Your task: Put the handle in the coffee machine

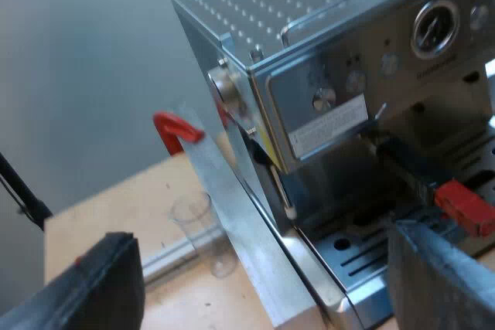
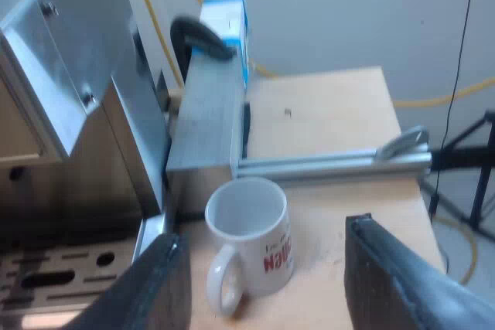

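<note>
Beside espresso machine [image 1: 332, 75]: measuring glass [image 1: 203, 229] | ahead of spread right hand [image 2: 264, 233]: mug [image 2: 249, 233]

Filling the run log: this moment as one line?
dark red-ended handle: at steel espresso machine front | left claw: open, empty | right claw: open, by white mug

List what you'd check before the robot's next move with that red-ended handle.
1. Handle sits at the espresso machine front: ok.
2. Handle fully locked in: cannot tell.
3. Left gripper open, holding nothing: ok.
4. Right gripper open, not gripping the mug: ok.
5. Measuring glass upright beside the machine, apart from the handle: ok.
</note>
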